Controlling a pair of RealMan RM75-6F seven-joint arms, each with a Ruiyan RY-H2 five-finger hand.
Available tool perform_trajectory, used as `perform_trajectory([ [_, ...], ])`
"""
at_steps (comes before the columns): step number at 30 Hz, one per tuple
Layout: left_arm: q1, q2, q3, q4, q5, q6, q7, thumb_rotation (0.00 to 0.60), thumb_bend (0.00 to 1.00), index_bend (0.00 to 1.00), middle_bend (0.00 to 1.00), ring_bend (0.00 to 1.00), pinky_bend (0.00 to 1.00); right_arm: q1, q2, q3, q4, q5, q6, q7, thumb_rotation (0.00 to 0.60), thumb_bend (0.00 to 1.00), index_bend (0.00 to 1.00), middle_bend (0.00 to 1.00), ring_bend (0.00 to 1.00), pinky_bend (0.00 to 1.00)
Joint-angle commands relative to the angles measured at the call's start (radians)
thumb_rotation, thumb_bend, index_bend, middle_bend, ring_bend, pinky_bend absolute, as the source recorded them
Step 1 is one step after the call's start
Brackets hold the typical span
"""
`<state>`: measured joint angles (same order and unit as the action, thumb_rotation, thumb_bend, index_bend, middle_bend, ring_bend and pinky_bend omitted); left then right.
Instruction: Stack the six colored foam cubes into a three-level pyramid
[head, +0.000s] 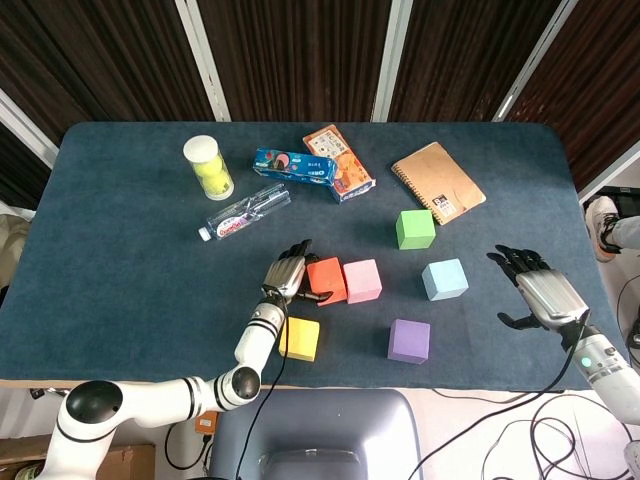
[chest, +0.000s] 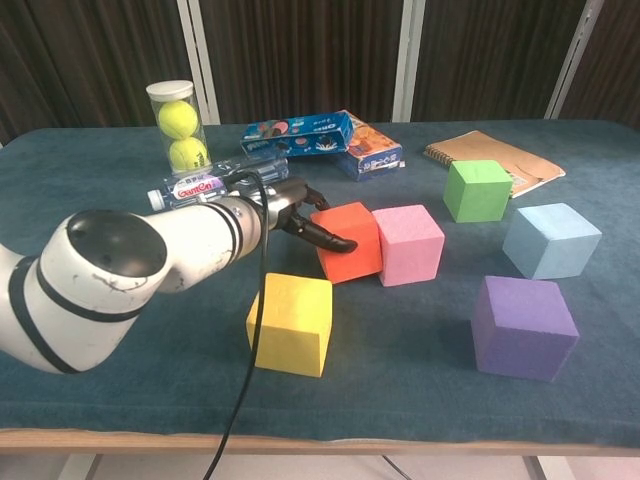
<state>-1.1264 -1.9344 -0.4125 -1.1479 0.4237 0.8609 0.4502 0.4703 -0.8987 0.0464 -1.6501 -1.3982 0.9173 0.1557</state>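
Left hand (head: 287, 272) against the orange cube (head: 326, 279), fingers (chest: 325, 237) curled over its near-left face. Orange cube touching the pink cube (head: 362, 280) mid-counter (head: 120, 250), both slightly skewed. Yellow cube (head: 299, 338) just below, purple cube (head: 409, 341), light-blue cube (head: 444, 279) and green cube (head: 415, 228) apart (all single, none stacked). Right hand (head: 541, 295) hovering near the right edge, fingers spread, holding nothing.

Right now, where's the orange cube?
In the head view, the orange cube sits near the table's centre, touching the pink cube on its right, with the left hand against its left side.
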Motion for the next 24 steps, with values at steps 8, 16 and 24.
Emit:
perform_trajectory([
  [8,0.002,0.029,0.032,-0.013,0.018,-0.030,0.032,0.415,0.13,0.27,0.03,0.00,0.11,-0.001,0.006,0.003,-0.004,0.005,-0.002,0.004,0.600,0.19,0.00,0.00,0.00,0.00],
  [16,0.006,0.047,0.066,-0.017,0.063,-0.032,0.049,0.513,0.13,0.27,0.03,0.00,0.11,-0.006,0.016,0.004,-0.017,0.006,0.003,0.001,0.600,0.19,0.00,0.00,0.00,0.00],
  [24,0.018,0.060,0.066,-0.020,0.088,-0.039,0.024,0.554,0.14,0.28,0.03,0.00,0.11,-0.006,0.019,0.007,-0.022,0.014,0.001,-0.004,0.600,0.19,0.00,0.00,0.00,0.00],
])
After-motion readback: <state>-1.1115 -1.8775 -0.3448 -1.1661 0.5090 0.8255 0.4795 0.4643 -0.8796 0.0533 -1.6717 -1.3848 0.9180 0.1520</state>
